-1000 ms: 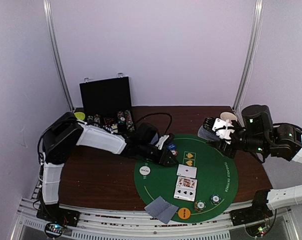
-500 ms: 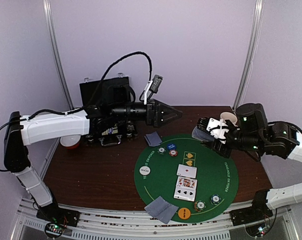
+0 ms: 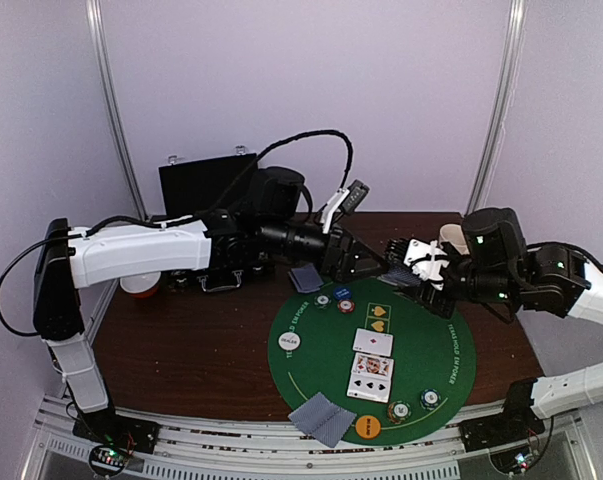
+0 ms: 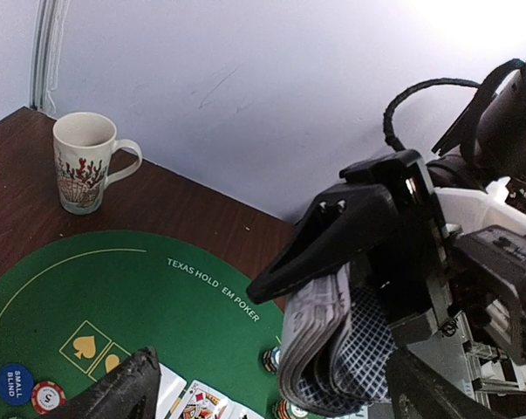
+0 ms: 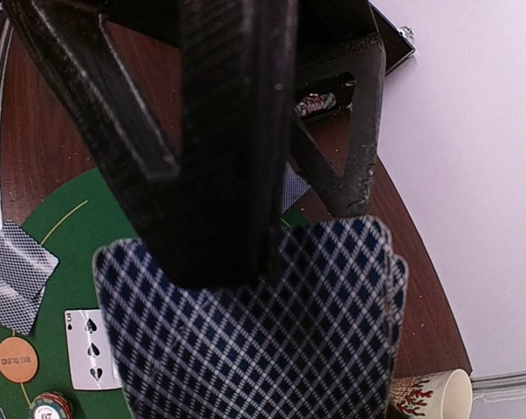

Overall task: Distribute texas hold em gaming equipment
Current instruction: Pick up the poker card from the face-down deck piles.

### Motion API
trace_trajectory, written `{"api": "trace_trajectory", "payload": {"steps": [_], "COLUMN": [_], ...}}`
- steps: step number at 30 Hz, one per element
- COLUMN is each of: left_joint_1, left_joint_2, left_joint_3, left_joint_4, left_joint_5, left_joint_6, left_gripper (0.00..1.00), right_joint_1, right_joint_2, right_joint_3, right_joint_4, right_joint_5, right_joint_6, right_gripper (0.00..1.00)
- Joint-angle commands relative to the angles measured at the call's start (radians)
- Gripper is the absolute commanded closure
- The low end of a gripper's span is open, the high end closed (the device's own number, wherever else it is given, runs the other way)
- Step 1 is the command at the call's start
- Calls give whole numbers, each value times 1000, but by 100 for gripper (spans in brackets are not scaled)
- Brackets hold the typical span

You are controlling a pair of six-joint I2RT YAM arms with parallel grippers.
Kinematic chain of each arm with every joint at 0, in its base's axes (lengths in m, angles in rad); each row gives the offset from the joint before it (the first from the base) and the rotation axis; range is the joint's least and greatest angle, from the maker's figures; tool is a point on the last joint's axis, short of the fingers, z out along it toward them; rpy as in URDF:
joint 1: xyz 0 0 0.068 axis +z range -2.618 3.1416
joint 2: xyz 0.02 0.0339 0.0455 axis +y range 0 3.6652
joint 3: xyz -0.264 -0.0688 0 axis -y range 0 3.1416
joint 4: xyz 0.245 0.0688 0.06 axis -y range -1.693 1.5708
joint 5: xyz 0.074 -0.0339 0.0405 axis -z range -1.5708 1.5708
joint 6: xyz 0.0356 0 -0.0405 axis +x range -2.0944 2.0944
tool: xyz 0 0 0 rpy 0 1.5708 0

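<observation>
My right gripper is shut on a thick deck of grey-blue-backed cards, held above the back right of the green mat. The deck fills the lower middle of the right wrist view. My left gripper is open, its fingers at the deck's top edge. In the left wrist view the deck hangs between my open fingers. On the mat lie face-up cards, face-down cards, chips, more chips, an orange disc and a white dealer disc.
A face-down card lies at the mat's back edge. The open black chip case stands at the back left, with a red-and-white cup near it. The printed mug stands on the brown table behind the mat, at the back right.
My left gripper rose from the mat's back left, swung up near the case, then came right and down to the deck. My right gripper moved a little left with the deck.
</observation>
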Motion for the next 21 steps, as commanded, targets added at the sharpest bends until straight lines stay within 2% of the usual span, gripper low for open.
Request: {"api": "trace_trajectory", "payload": {"steps": [1,7,13,16,21], "left_joint_1": [-7,-7,-9,-9,-6], "left_joint_2": [26,62,83,50,3], "left_joint_3": [53,108,181,161,121], "left_joint_4": [9,-18,-162,-193,-179], "left_joint_5": [2,-2,-117,-187,-250], "left_joint_6": [17,13,94,127,137], "left_gripper": [8,17,32,44,53], "right_joint_1": [10,15,18,18,19], "right_joint_2": [5,15,12,-1,-27], "right_joint_3": [32,44,45,41,25], "right_joint_4": [39,40,37,34,43], "right_joint_5": [-4,0,16,26,38], "right_joint_6": [9,1,-3,-9,-17], "right_gripper": [56,56,56,56,56]}}
